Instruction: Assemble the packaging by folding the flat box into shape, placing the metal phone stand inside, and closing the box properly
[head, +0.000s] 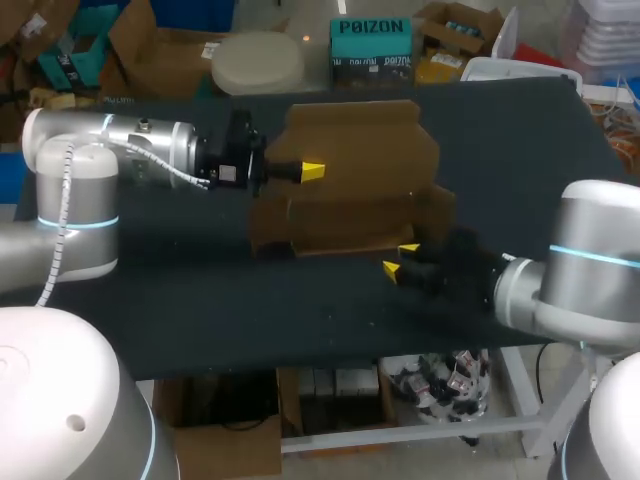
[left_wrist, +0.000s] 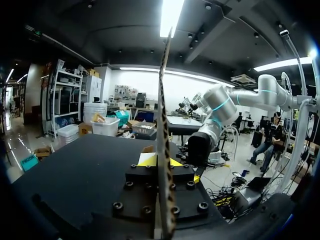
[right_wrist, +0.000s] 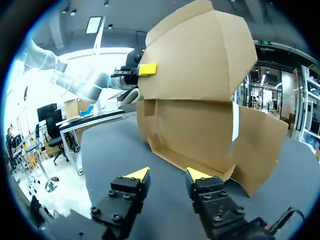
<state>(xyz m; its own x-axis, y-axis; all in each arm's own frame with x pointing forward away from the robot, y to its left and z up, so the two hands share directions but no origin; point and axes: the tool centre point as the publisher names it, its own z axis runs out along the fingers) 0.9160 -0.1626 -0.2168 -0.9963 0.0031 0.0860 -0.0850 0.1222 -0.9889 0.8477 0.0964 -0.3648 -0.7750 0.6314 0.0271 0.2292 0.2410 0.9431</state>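
Folding step in hand: left gripper (head: 305, 172) pinched raised flap of box (head: 360, 190); right gripper (head: 402, 258) stood parted, empty, by front wall. Next probably needed: right grips that wall.

The dark table (head: 250, 300) carries a brown cardboard box (head: 350, 215), half folded. Its base rests near the middle of the top, and a rear panel is raised.
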